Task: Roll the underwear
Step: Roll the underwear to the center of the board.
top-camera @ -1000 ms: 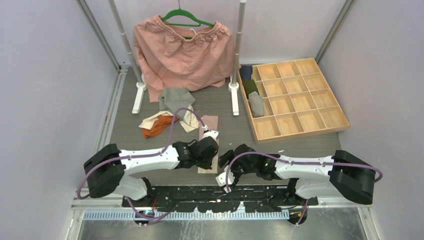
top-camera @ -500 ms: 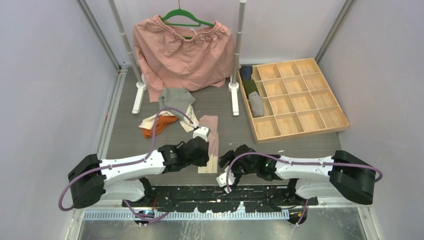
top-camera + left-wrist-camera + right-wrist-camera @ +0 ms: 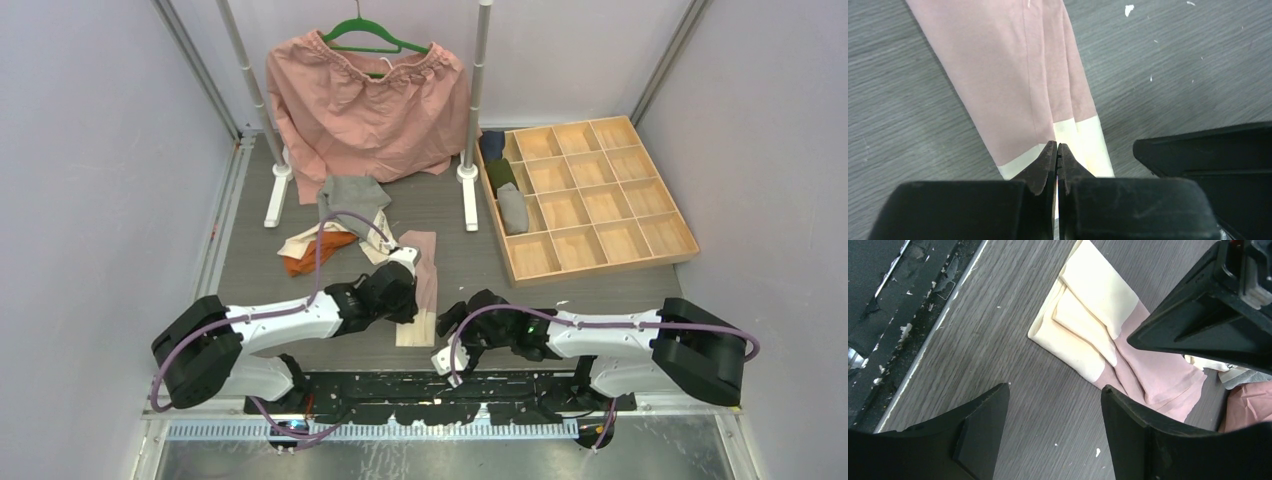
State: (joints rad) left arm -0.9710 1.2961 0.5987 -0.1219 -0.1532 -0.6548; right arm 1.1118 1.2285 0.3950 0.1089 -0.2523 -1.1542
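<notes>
One pink strip folded, roll not yet begun

Pink underwear lies flat on the table as a long narrow strip, folded in thirds lengthwise; cream waistband at the near end, between the two arms; probably laid so to roll from the band away from the bases. Left gripper has its fingers pressed together, tips down at the line where cream meets pink; likely there to pin or tidy the fold; whether any cloth is nipped between them, cannot tell. Right gripper stands wide apart, nothing in it, low over bare table just beside the band's corner; seems to be waiting to take that end. Other underwear, grey, cream and orange, sits heaped further back, almost touching the strip's far end.

Hidden or unclear: left arm covers the strip's left edge from above; strip's far end is cut off in the left wrist view; heap overlaps itself, so its count is uncertain.
</notes>
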